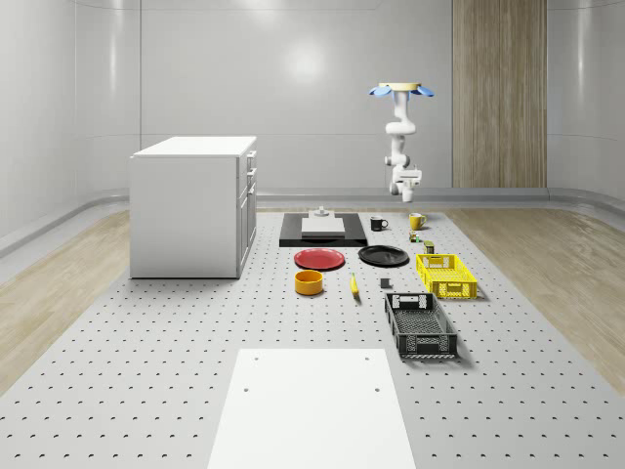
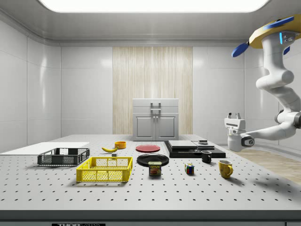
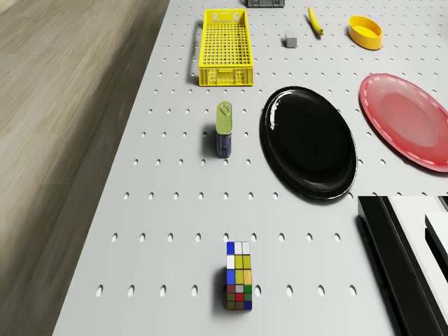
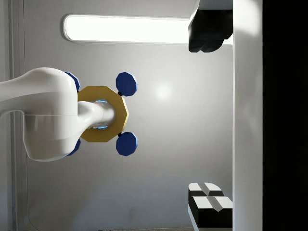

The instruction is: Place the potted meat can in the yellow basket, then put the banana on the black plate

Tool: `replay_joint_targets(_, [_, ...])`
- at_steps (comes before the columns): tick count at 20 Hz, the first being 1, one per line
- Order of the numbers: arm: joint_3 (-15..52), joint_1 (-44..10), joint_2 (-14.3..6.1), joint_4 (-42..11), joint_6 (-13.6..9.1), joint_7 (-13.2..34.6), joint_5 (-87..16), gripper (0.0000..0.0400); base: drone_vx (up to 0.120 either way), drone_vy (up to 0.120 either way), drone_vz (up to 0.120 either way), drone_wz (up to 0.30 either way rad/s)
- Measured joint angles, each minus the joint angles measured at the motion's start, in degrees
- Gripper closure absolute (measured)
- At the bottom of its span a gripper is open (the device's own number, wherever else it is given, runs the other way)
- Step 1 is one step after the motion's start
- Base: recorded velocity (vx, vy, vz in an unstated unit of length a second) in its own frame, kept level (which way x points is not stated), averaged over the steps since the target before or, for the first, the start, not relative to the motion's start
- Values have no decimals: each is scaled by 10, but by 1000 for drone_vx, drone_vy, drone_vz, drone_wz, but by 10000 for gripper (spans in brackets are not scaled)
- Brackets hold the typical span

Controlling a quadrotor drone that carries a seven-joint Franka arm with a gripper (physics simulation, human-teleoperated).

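The potted meat can [image 3: 224, 128] [image 2: 154, 168] stands on the perforated table between the yellow basket [image 3: 225, 45] [image 2: 104, 169] and a Rubik's cube [image 3: 239, 285]. Beside the can lies the black plate [image 3: 308, 140] [image 2: 153, 159]. The banana [image 3: 316, 21] [image 1: 354, 284] lies farther off, near an orange bowl [image 3: 366, 31]. The drone [image 1: 400, 90] [image 2: 275, 35] hovers high up, to one side of the yellow mug [image 1: 417, 221]. Its arm hangs folded, and the gripper [image 2: 233, 115] [image 4: 192, 120] points upward, open and holding nothing, well above the table and away from the can.
A red plate [image 3: 406, 129] lies next to the black plate. A black crate [image 1: 420, 325], a black mug [image 1: 378, 224], a black slab with a white block [image 1: 322, 228], a white cabinet [image 1: 192, 205] and a white sheet [image 1: 312, 405] also sit on the table.
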Motion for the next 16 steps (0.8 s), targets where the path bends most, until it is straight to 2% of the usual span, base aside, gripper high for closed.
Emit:
replay_joint_targets(2, [2, -1, -1, -1, 1, 0, -3, 0, 120, 120, 0, 0])
replay_joint_targets(10, [22, -7, -3, -4, 5, 4, -30, 0, 120, 0, 0, 0])
replay_joint_targets(16, [67, -21, -7, -12, 8, 13, -94, 0, 120, 0, 0, 0])
